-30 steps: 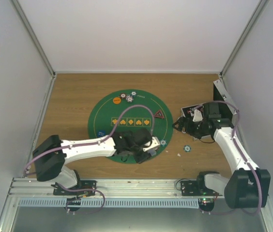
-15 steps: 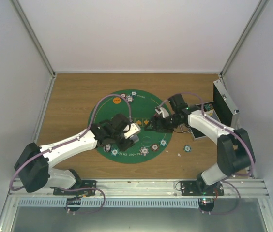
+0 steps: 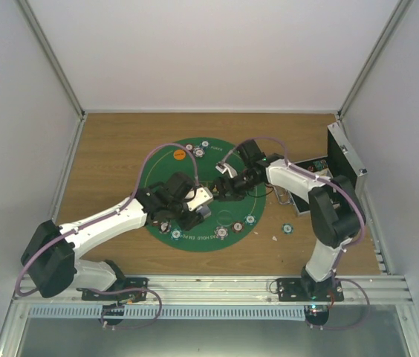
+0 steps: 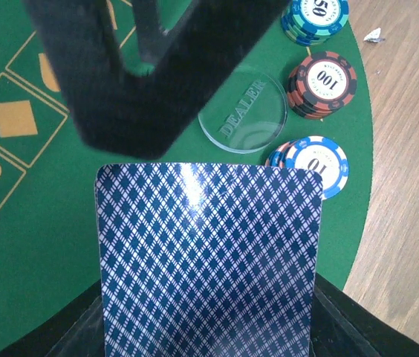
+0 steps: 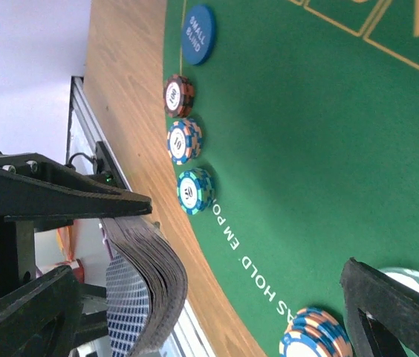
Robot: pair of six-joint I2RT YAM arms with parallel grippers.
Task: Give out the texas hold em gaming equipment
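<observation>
My left gripper (image 3: 202, 204) is shut on a deck of blue-patterned playing cards (image 4: 208, 260) and holds it above the round green mat (image 3: 163, 172). My right gripper (image 3: 223, 189) is open and faces the deck from close by; the bowed deck (image 5: 148, 290) shows between its fingers (image 5: 395, 316). Chip stacks lie along the mat's near edge: teal 50 (image 4: 316, 15), red 100 (image 4: 321, 80) and blue 10 (image 4: 315, 160). A clear dealer disc (image 4: 244, 111) lies beside them. A blue small-blind disc (image 5: 197, 33) and an orange disc (image 3: 178, 155) lie on the mat. The triangular marker is hidden.
An open metal case (image 3: 343, 160) stands at the right on the wooden table (image 3: 105, 149). One chip stack (image 3: 287, 228) and a white scrap (image 3: 275, 238) lie on the wood right of the mat. More chips (image 3: 197, 149) sit at the mat's far edge.
My right arm swung from the case across to the mat's middle, up to the deck. My left gripper lifted from the mat's near edge toward the centre with the deck.
</observation>
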